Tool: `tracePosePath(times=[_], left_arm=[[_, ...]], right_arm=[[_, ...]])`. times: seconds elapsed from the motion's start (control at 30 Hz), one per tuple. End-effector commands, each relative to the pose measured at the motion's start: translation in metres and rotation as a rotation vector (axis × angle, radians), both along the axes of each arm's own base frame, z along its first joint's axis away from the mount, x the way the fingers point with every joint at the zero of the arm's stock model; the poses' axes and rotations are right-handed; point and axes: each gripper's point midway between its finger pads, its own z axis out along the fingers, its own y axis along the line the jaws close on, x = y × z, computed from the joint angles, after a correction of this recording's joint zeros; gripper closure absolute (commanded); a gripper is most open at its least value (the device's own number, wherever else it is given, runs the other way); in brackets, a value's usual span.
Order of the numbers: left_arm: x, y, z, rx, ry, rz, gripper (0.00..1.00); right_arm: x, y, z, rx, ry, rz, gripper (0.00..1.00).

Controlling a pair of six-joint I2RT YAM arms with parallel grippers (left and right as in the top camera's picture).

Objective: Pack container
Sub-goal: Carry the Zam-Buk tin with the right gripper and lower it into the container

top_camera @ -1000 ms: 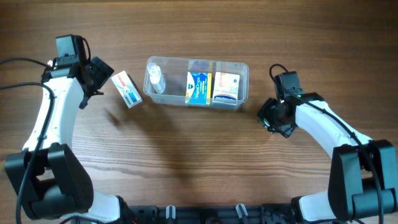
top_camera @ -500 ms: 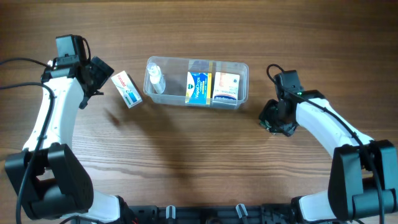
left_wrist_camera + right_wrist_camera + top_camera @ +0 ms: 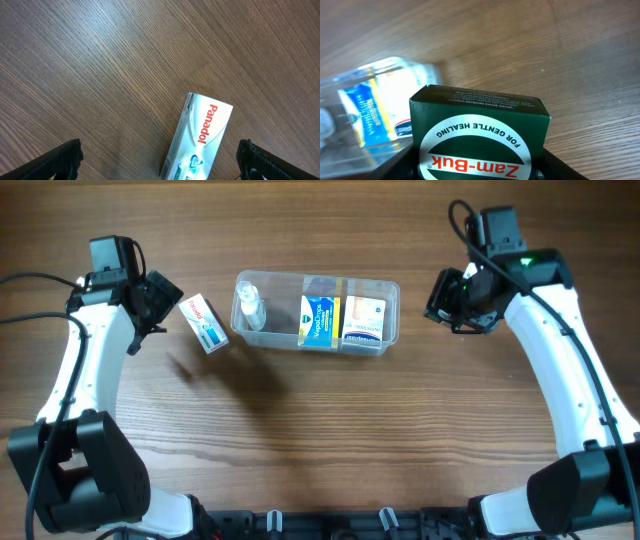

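- The container [image 3: 394, 308] lies mid-worktop [image 3: 320, 440], long axis left to right. Its right end sits just left of the right claw [image 3: 452, 300], the nearer one.
- That claw is clamped on a green Zam-Buk box [image 3: 479, 130] (its fingers barely show in the wrist view).
- The left claw [image 3: 160, 305] gapes wide over the Panadol box [image 3: 200, 135], holding nothing.
- A second ago the right arm was off the container's near-right corner; it has swung outward, level with the end. The left side is unchanged.

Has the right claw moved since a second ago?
Yes. Overhead, the right claw has travelled away from the robot, from below the right end of the container to level with it.
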Motion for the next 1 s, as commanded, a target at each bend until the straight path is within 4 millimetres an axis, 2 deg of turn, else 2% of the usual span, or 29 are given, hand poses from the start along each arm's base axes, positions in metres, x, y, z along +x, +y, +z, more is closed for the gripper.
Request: tracePosePath(times=[0.0,0.1,0.17,0.23,0.43,0.5,0.63,0.77,0.97], left_arm=[[0.002,0.005,0.001,0.011,-0.004,0.016,0.0],[0.002,0.005,0.001,0.011,-0.004,0.016,0.0],[0.002,0.005,0.001,0.011,-0.004,0.016,0.0],[0.002,0.005,0.001,0.011,-0.004,0.016,0.0],[0.002,0.005,0.001,0.011,-0.004,0.016,0.0],[0.002,0.005,0.001,0.011,-0.004,0.016,0.0],[0.002,0.005,0.001,0.011,-0.004,0.016,0.0],[0.002,0.005,0.001,0.011,-0.004,0.016,0.0],[0.002,0.005,0.001,0.011,-0.004,0.016,0.0]], right_arm=[[0.009,0.029,0.031,0.045,-0.078,0.088,0.37],[0.012,0.055,0.043,0.075,-0.121,0.12,0.38],[0.014,0.08,0.048,0.118,-0.155,0.17,0.39],[0.012,0.105,0.053,0.147,-0.182,0.198,0.39],[0.007,0.166,0.066,0.203,-0.268,0.312,0.41],[0.004,0.183,0.065,0.224,-0.274,0.324,0.41],[0.005,0.217,0.047,0.239,-0.262,0.366,0.41],[0.009,0.248,0.012,0.241,-0.221,0.409,0.4],[0.022,0.274,-0.028,0.233,-0.212,0.442,0.4]])
